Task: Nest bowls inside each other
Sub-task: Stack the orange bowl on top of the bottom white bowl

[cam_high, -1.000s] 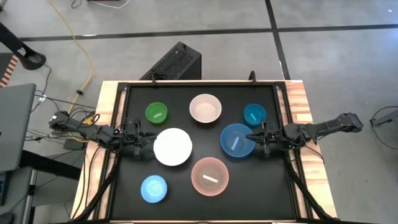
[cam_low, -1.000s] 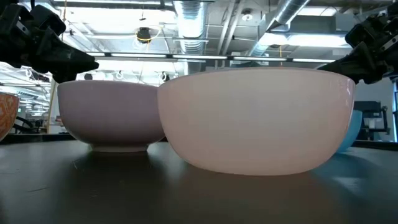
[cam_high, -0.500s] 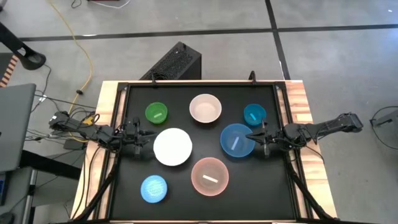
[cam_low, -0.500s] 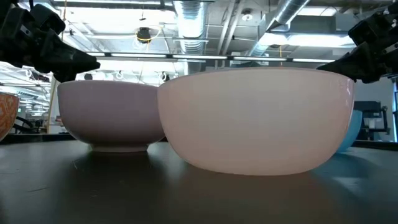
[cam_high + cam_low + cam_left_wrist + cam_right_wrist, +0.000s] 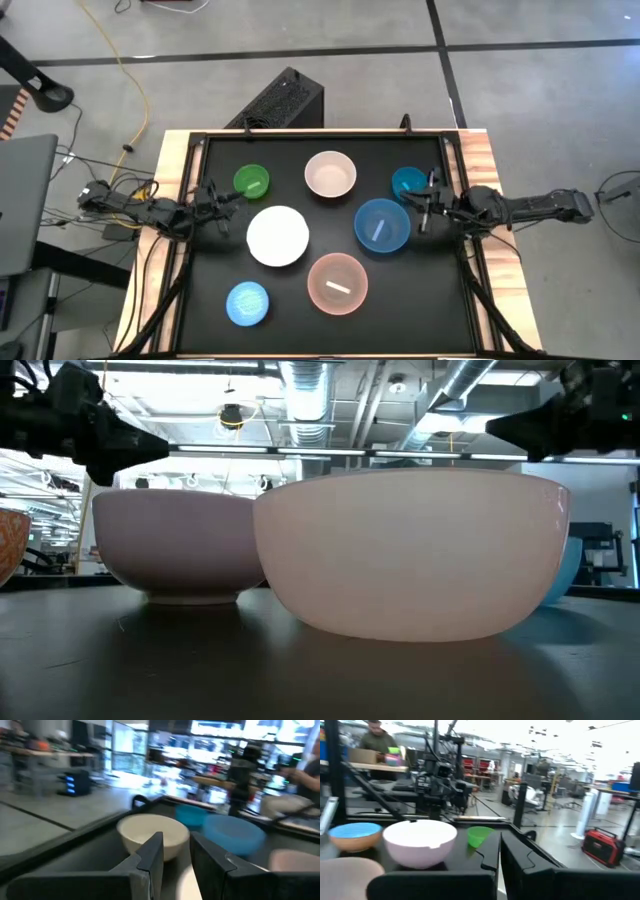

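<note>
Seven bowls stand apart and upright on their bases on the black table: green (image 5: 251, 181), cream (image 5: 330, 174), teal (image 5: 408, 184), blue (image 5: 381, 225), white (image 5: 277, 236), pink (image 5: 337, 283) and light blue (image 5: 247, 303). My left gripper (image 5: 237, 195) hovers open between the green and white bowls, above them, and points about level across the table (image 5: 176, 852). My right gripper (image 5: 413, 201) hangs shut above the gap between the teal and blue bowls, also about level (image 5: 499, 852). Neither holds anything. In the low view both grippers, left (image 5: 160, 446) and right (image 5: 492, 428), are above the bowl rims.
A raised black frame (image 5: 190, 140) borders the table, with wooden strips (image 5: 478, 150) outside it. A black box (image 5: 283, 100) stands beyond the far edge, and cables (image 5: 110, 195) lie at the left. A person (image 5: 376, 737) shows in the room behind.
Both grippers have risen from beside the bowls and tipped up toward level. My left gripper swung from the white bowl's left rim toward the far edge, near the green bowl. My right gripper swung from the blue bowl's right rim toward the far edge, near the teal bowl. No bowl moved.
</note>
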{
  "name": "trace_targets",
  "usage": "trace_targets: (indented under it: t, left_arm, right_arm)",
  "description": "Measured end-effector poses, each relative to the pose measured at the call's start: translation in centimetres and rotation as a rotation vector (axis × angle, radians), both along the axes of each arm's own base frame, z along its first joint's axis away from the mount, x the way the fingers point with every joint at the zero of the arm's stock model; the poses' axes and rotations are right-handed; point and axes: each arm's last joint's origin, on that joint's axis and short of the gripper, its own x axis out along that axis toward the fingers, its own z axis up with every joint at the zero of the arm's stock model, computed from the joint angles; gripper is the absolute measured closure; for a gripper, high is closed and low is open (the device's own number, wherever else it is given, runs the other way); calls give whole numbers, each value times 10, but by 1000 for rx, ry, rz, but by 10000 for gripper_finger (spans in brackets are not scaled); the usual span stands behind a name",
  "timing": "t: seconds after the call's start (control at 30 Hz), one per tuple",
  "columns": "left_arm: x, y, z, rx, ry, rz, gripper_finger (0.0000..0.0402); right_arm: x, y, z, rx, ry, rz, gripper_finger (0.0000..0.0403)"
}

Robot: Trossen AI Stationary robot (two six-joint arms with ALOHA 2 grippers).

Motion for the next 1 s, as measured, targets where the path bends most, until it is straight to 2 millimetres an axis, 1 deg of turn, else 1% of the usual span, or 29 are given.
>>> trace_targets:
  t: [0.13,0.2,0.3,0.4,0.47,0.5,0.6,0.7,0.83,0.9,1.0]
  left_arm:
    - [-1,5,9,57,18,62,317]
    - [-2,9,15,66,11,103,317]
    - [-3,14,16,64,23,149,317]
    - [-2,17,14,66,50,173,316]
    - [-2,18,11,71,82,183,313]
    - [-2,18,9,73,94,187,310]
    - [-2,19,9,79,104,184,298]
    - [-1,18,9,85,97,137,285]
    - [-1,17,10,90,94,103,273]
    - [-1,17,10,90,94,102,268]
    - [-1,17,10,88,93,101,264]
  right_arm:
    - [15,-3,19,2,51,-25,336]
    - [27,-4,29,9,89,-29,319]
    - [50,-8,44,64,179,-55,290]
    - [74,-12,56,161,339,-82,259]
    - [90,-11,60,233,489,-61,240]
    - [98,-8,62,272,569,-32,231]
    - [125,5,74,370,707,69,210]
    - [151,25,73,394,849,129,199]
    - [183,51,66,359,943,185,196]
    - [198,60,59,349,973,196,196]
    - [215,67,48,333,1020,198,195]
